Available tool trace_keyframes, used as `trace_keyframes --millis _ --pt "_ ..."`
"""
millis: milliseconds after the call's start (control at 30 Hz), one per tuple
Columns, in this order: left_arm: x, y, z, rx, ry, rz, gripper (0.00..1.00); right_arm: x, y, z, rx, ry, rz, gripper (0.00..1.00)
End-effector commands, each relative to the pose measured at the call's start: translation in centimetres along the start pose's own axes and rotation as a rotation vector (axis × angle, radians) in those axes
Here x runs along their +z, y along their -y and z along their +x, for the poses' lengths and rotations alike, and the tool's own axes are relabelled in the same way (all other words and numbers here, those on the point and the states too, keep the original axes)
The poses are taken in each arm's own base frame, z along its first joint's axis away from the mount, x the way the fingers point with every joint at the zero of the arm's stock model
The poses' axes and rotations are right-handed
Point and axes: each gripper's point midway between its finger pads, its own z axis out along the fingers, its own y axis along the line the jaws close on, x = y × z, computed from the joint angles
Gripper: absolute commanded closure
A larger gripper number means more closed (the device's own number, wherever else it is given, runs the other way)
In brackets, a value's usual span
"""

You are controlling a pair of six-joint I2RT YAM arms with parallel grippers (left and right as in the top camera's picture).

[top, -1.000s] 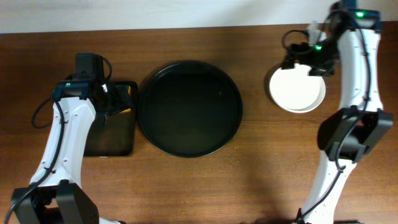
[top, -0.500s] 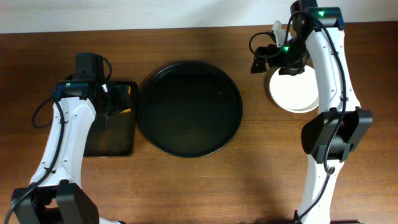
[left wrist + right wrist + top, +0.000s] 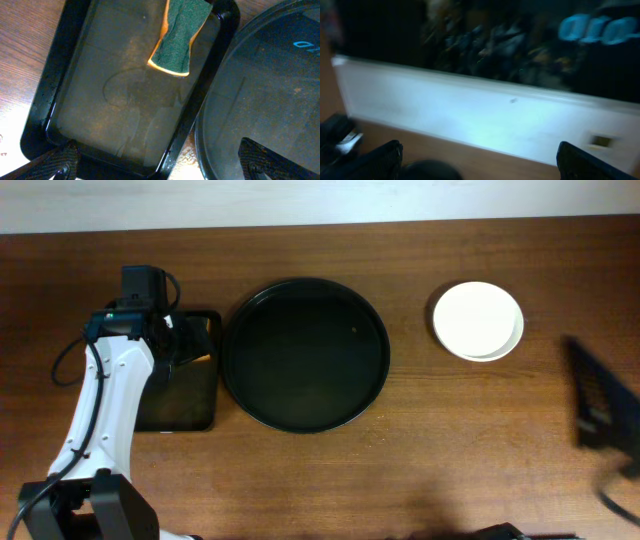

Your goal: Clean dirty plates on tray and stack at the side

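Observation:
The round black tray (image 3: 305, 355) sits mid-table with no plate on it; its rim also shows in the left wrist view (image 3: 270, 100). White plates (image 3: 478, 320) lie stacked on the bare wood at the right, and no smear shows on the top one. My left gripper (image 3: 157, 167) is open and empty, hovering over the rectangular tray, and also shows in the overhead view (image 3: 180, 345). My right arm (image 3: 600, 410) is a dark blur at the far right edge, away from the plates. My right gripper (image 3: 480, 165) is open and empty, facing a white wall.
A small rectangular black tray (image 3: 185, 405) stands left of the round tray. It holds a green and orange sponge (image 3: 180, 35) at its far end. The white wall runs along the table's back edge (image 3: 320, 220).
My right arm has swung away from above the stacked plates to the far right edge of the table, moving fast. The plates stay stacked. The left arm has not moved.

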Motion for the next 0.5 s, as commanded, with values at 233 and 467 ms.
trace_keyframes --millis 233,467 --pt "-0.6 0.1 0.0 0.002 0.012 0.014 0.01 -2.8 3.4 11.5 -0.07 0.364 0.332 0.01" --pt "-0.6 0.1 0.0 0.002 0.012 0.014 0.01 3.3 3.0 25.7 -0.096 0.417 0.254 0.01"
